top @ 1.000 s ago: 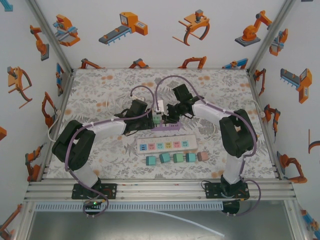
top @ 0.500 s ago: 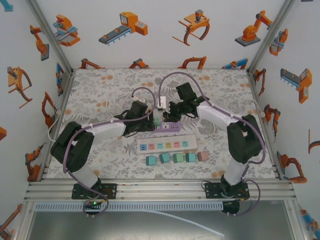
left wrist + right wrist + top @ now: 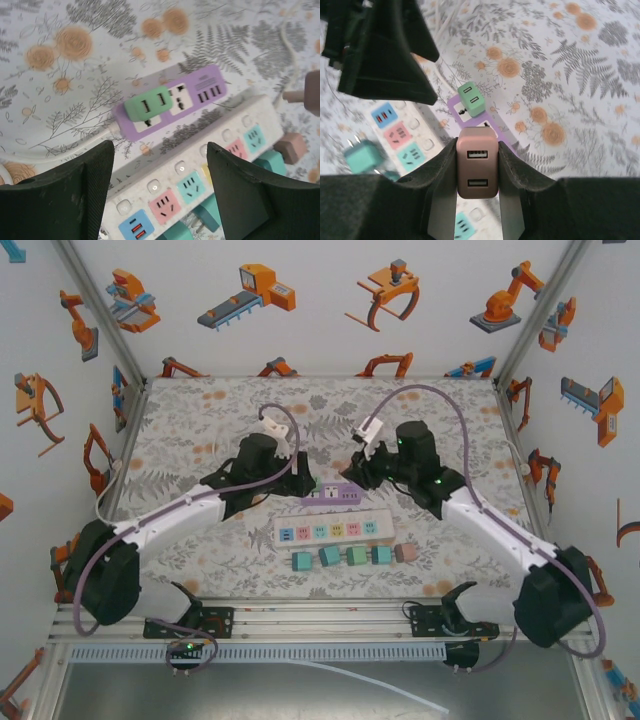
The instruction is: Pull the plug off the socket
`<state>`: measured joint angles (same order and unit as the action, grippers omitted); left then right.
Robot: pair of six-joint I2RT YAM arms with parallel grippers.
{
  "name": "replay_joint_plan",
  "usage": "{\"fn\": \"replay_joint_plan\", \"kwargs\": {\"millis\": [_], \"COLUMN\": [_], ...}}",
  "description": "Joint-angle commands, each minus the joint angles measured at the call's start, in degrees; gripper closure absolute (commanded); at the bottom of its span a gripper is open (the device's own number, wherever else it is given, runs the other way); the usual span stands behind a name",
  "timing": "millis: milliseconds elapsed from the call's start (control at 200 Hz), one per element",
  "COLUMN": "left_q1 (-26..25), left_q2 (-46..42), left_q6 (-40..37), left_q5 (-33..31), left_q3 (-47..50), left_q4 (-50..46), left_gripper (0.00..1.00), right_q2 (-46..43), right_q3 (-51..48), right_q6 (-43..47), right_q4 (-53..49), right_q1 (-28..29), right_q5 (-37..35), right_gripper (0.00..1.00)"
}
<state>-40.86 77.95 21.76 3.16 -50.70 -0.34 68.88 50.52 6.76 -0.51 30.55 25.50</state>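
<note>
Judged light and rigid, the brown plug is clamped by its flat sides in the right gripper; the left gripper is spread empty.

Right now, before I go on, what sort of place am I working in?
Probably a lab robot cell, not a home: white walls printed with cartoon robot arms, an aluminium frame along the table edge, and a floral table cover set with a purple power strip and loose plugs.
</note>
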Motion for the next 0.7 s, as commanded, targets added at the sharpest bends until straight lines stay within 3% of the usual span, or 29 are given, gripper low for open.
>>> {"fn": "replay_joint_plan", "kwargs": {"millis": [0, 255, 466, 591, 696], "left_q1": [-0.2, -1.3, -4.5, -7.7, -10.2], "left_q2": [-5.2, -15.3, -22.8, -26.6, -28.6], "left_q6": [-7.5, -21.3, -32.2, -38.7, -43.0], "left_q5": [7.5, 19.6, 25.3, 26.1, 26.9], "left_q3": [1.5, 3.4, 7.2, 9.0, 9.6], "left_q4": [1.4, -3.7, -7.1, -11.3, -16.2], "left_gripper": [0.30, 0.24, 0.19, 0.14, 0.10], "right_q2": [-6.7, -18.6, -26.5, -30.0, -31.2], "right_q3": [-2.9, -6.6, -14.8, -19.3, -22.0], "right_q6": [-18.3, -47.1, -67.9, -75.4, -78.6], "right_q4": [1.1, -13.1, -14.1, -16.2, -18.8], "right_q1": [-0.2, -0.2, 0.2, 2.3, 7.8], "right_q5": [-9.1, -15.2, -14.1, -14.9, -17.2], "right_gripper": [0.78, 0.81, 0.85, 0.86, 0.85]}}
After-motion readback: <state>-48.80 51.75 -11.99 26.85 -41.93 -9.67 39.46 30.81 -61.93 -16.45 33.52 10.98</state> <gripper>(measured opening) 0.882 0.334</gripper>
